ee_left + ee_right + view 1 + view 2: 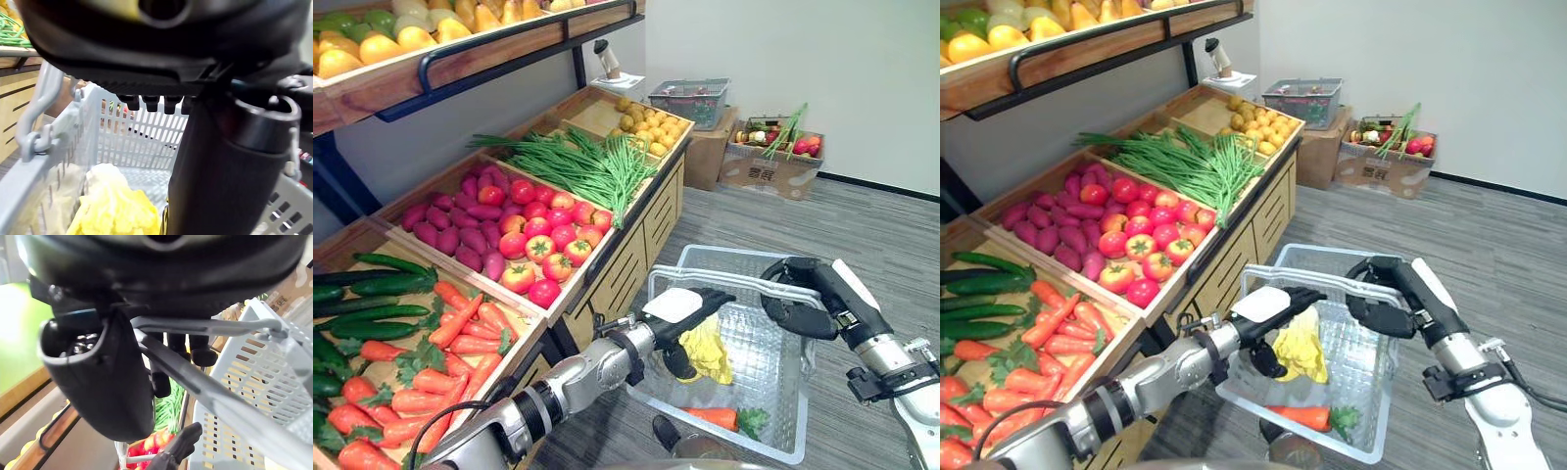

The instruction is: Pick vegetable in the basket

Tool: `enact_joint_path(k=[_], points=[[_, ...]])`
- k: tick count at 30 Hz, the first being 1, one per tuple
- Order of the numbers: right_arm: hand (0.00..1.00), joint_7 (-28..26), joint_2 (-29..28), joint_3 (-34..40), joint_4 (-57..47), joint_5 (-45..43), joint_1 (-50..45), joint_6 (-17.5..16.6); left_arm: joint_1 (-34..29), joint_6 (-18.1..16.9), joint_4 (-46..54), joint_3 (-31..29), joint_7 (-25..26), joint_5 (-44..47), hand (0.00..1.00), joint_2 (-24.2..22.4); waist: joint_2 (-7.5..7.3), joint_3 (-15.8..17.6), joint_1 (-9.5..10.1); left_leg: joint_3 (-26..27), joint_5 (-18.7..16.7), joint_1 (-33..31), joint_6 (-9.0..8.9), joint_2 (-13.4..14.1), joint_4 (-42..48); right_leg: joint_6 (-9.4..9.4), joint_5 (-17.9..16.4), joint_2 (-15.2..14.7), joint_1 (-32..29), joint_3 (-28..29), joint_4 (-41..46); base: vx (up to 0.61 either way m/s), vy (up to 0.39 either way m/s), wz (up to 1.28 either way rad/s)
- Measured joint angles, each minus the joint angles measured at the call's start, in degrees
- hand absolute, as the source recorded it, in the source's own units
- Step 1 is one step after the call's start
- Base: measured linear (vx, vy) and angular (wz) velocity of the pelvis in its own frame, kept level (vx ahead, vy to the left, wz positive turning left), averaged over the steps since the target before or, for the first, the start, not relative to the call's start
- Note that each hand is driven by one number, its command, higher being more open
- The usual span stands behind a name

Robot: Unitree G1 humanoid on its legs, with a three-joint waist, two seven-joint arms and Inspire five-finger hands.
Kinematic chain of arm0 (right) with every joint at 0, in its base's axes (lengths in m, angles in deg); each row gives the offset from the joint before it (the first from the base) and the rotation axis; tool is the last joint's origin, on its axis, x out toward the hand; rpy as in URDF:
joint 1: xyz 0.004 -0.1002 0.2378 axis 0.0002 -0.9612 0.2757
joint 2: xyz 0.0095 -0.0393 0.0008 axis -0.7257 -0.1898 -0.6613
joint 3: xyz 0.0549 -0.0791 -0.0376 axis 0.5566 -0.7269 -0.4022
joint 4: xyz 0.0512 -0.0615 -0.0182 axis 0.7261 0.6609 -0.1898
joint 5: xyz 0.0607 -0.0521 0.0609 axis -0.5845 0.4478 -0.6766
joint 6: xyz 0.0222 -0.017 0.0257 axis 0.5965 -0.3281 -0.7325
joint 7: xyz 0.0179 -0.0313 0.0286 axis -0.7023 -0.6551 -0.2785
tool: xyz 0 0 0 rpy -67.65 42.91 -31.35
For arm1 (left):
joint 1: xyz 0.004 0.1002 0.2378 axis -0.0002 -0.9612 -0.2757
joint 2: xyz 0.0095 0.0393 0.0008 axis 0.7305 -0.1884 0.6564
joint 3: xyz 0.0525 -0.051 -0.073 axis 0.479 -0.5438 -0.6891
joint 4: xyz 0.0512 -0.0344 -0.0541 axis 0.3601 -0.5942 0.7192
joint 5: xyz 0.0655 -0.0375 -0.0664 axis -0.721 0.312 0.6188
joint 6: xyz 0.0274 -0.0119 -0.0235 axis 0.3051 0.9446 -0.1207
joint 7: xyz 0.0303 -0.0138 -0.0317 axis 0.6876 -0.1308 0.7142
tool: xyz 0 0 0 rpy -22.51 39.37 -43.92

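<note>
Over the nine o'clock side of the grey basket (759, 362), the left hand (690, 311) hovers with fingers straight, holding nothing. A yellow leafy vegetable (708, 350) lies inside just beneath it, and a carrot (713, 417) lies toward six o'clock. At the basket's three o'clock, the right hand (803, 279) is curled round the basket handle (734, 276).

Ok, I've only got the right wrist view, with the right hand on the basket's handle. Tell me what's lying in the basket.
Observer: A carrot at the near end of the basket, and a yellow leafy vegetable nearer the middle.
Operator: Now place the left hand for me.
Observer: The left hand is over the basket, just above the yellow leafy vegetable, fingers straight, thumb pointing down beside it.
</note>
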Motion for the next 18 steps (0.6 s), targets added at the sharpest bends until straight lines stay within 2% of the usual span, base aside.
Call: enact_joint_path(k=[4, 7, 11, 14, 18], points=[[0.00, 5.37, -0.47, 0.84, 0.62, 1.31, 0.03, 0.63, 0.61, -2.84, 5.39, 2.77, -0.79, 1.46, 1.00, 0.51, 0.78, -0.52, 0.43, -0.90, -0.01, -0.45, -0.01, 0.37, 0.11, -0.11, 0.07, -0.21, 0.17, -0.92, -0.22, 0.02, 0.016, 0.10], [0.00, 8.55, -1.79, 1.12, 1.99, 1.65, 0.20, 1.84, 0.76, -5.21, 7.82, 4.19, -1.14, 1.74, 1.00, 0.53, 0.80, -0.63, 0.60, -1.48, -0.02, -0.42, -0.03, 0.84, 0.40, -0.08, -0.07, -0.27, 0.73, -1.57, -0.44, 0.01, 0.014, 0.11], [0.00, 11.74, -2.79, 1.12, 3.66, 3.63, 0.22, 3.20, 0.80, -7.24, 11.36, 4.81, -2.08, 2.96, 1.00, 1.11, 1.41, -1.21, 0.96, -2.50, -0.03, -0.85, -0.05, 1.31, 0.79, -0.46, -0.35, -0.40, 0.87, -2.62, -0.37, 0.00, 0.015, 0.11], [0.00, 13.84, -3.14, 1.15, 5.54, 5.07, 0.22, 4.54, 0.79, -8.59, 13.98, 4.89, -2.04, 4.65, 1.00, 1.42, 1.42, -1.23, 2.25, -2.92, -0.04, -1.00, -0.06, 1.53, 0.93, -0.67, -0.48, -0.57, 0.85, -3.49, -0.07, -0.01, 0.013, 0.06], [0.00, 15.98, -4.62, 1.43, 7.35, 6.23, 0.22, 5.77, 0.40, -10.57, 17.45, 4.70, -1.06, 5.02, 1.00, 2.11, 1.42, -1.26, 2.85, -4.97, -0.05, -2.27, -0.11, 1.52, 0.99, -0.74, -0.55, -1.56, 0.82, -5.55, -0.02, -0.02, 0.017, 0.23]])
